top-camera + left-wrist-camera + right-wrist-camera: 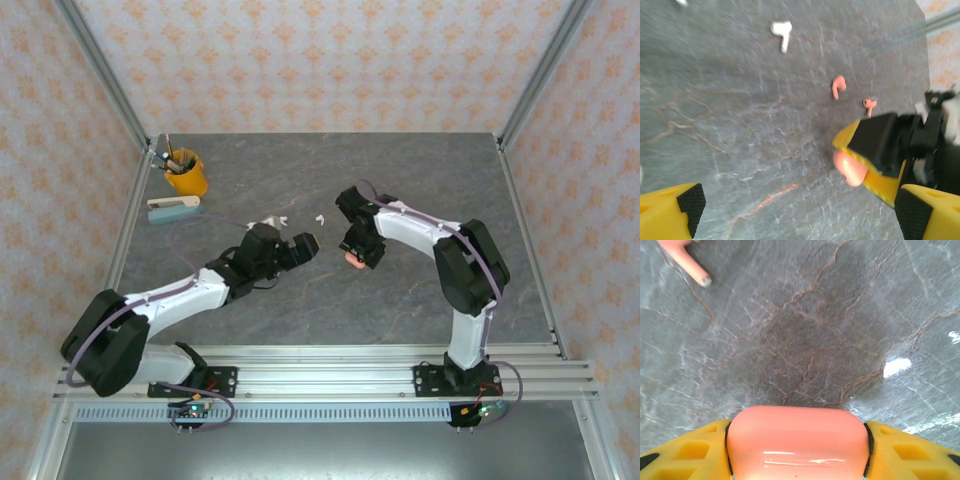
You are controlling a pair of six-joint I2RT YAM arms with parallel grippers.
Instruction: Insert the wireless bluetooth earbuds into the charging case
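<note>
**Salmon charging case gripped in the right jaws**

The salmon charging case (pixel 797 442) is clamped by its two sides between the yellow fingers (pixel 680 450) of the right jaws. It is held low over the middle of the grey marbled table (pixel 805 330). Whether it touches the table cannot be told.

A salmon earbud (pixel 838 87) and a second salmon earbud (pixel 869 104) lie loose on the table just beyond the case, near each other but apart. A white earbud (pixel 781 31) lies farther off, well apart from both. In the right wrist view, the stem of a salmon earbud is seen at the upper left.

The right arm (pixel 420 232) is bent inward from the right, its wrist above the case. The left arm (pixel 190 295) is stretched toward the centre. The left jaws are spread wide with nothing between them, their black pads (pixel 690 202) seen at the lower corners of the left wrist view. They are held above the table, facing the case, near the right jaws but apart from them.

At the far left of the table a yellow cup (pixel 186 175) with pens is set. A stapler (pixel 173 208) is laid just beside it. Both are well apart from the case.
</note>
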